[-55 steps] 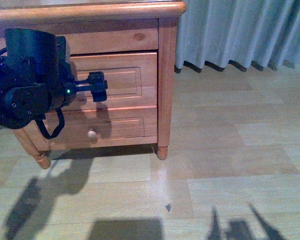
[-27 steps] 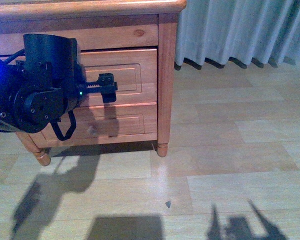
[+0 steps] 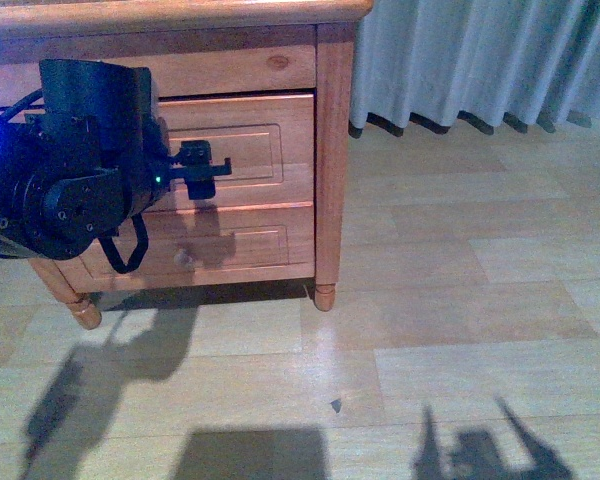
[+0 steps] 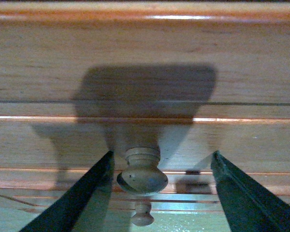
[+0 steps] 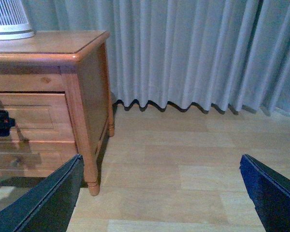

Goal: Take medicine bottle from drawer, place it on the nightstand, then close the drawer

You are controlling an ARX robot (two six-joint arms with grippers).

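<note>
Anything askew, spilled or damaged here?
Nothing stands out: nightstand level, both drawers look shut, left gripper open around the knob of the upper drawer. Only oddity is a small dark speck on the floor.

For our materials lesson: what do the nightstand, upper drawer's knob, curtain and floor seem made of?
Nightstand: varnished honey wood; grain, a knot, glossy highlights.
Knob: turned wood, paler, duller.
Curtain: grey fabric; soft hanging folds.
Floor: pale wood-look planks, perhaps laminate; slight sheen.

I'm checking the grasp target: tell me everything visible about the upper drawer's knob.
The knob is small, round, pale wood, mushroom-shaped on a short stem, with dark specks. It projects from the front of the drawer, which looks shut. It sits between the fingers of the open left gripper, nearer one; neither clearly touches it.
</note>
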